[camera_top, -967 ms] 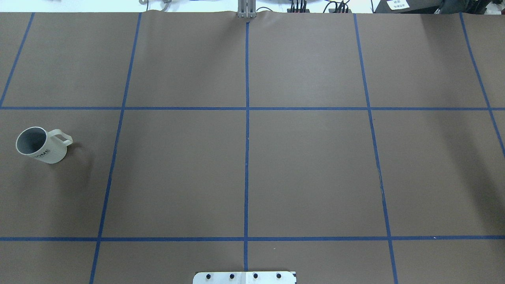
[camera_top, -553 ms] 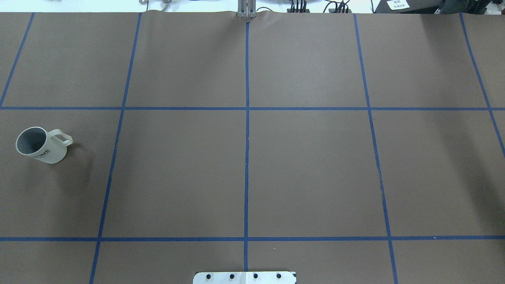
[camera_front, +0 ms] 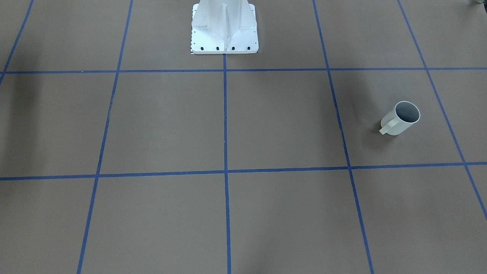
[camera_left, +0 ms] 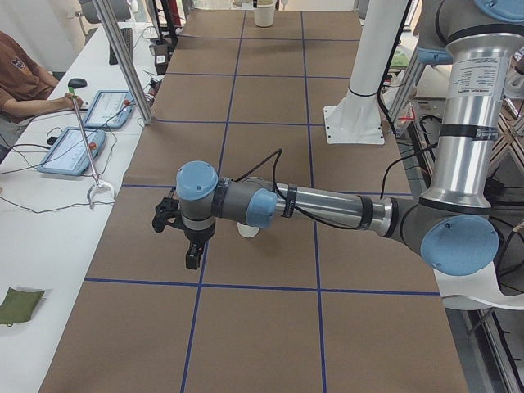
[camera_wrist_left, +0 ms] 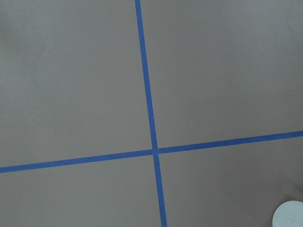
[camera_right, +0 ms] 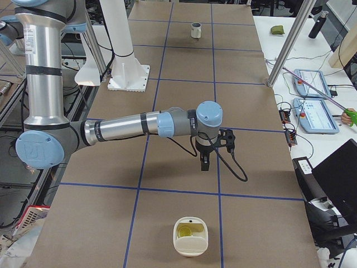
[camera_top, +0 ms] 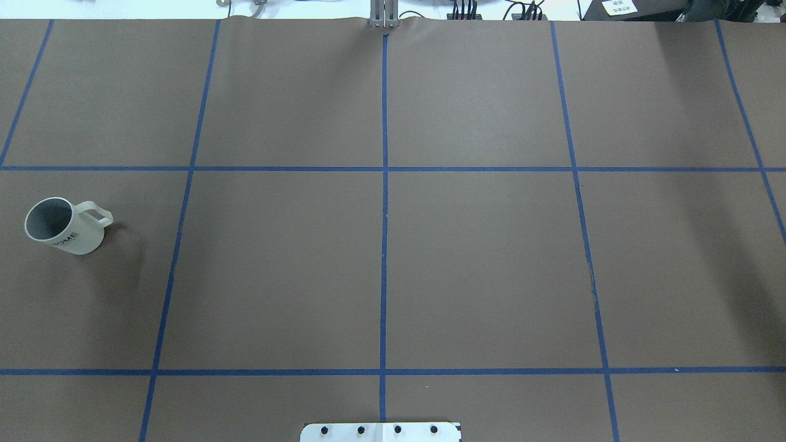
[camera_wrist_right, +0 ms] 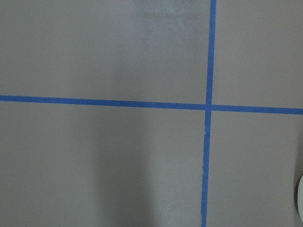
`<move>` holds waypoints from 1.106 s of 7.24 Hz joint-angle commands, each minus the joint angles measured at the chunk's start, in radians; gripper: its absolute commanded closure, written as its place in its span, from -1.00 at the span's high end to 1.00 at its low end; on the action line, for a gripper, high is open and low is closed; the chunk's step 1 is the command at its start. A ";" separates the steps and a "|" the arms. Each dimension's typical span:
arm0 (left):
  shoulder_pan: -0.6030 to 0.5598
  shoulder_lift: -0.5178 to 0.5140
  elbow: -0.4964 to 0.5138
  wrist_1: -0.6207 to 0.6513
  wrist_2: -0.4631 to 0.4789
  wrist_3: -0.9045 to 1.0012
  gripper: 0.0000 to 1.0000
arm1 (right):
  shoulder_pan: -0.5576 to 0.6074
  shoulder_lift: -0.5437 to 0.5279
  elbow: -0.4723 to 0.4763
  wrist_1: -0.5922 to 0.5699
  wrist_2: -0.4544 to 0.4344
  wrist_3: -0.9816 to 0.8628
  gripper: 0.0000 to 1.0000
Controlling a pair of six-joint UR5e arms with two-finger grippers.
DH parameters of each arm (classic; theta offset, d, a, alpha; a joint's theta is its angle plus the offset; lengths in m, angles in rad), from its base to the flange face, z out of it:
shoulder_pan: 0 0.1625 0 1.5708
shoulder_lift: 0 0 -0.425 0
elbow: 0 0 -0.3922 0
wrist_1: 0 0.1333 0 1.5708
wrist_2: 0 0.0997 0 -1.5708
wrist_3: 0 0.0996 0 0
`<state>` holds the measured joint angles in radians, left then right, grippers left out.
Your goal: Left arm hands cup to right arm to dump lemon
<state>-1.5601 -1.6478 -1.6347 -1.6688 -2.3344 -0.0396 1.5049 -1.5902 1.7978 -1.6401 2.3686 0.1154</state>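
The cream-white cup (camera_top: 61, 226) stands upright at the table's left, handle toward the centre, its inside grey with no lemon showing; it also shows in the front-facing view (camera_front: 401, 118) and far off in the exterior right view (camera_right: 196, 29). In the exterior left view the left arm's gripper (camera_left: 193, 250) hangs just beside the cup (camera_left: 248, 231), which the arm partly hides. The right arm's gripper (camera_right: 204, 162) hangs over the table's right part. I cannot tell whether either gripper is open or shut. A yellow-green piece (camera_right: 187, 230), seemingly the lemon, lies in a cream container (camera_right: 191, 245).
The white robot base (camera_front: 224, 26) stands at the table's near middle edge. Blue tape lines divide the brown table (camera_top: 479, 264). Operators' tablets (camera_right: 315, 106) lie on a side bench. A white rounded edge (camera_wrist_left: 289, 216) shows at the left wrist view's lower right.
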 commanded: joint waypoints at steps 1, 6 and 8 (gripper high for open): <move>0.000 0.002 -0.010 0.000 -0.032 0.001 1.00 | 0.000 0.001 0.005 0.000 0.000 0.003 1.00; 0.002 0.000 -0.008 -0.002 -0.034 0.000 1.00 | 0.000 0.013 0.006 0.000 0.001 0.001 1.00; 0.002 0.000 -0.007 -0.002 -0.034 0.000 1.00 | 0.000 0.013 0.006 0.000 0.001 0.001 1.00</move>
<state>-1.5586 -1.6474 -1.6420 -1.6705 -2.3685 -0.0398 1.5048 -1.5773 1.8047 -1.6399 2.3700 0.1168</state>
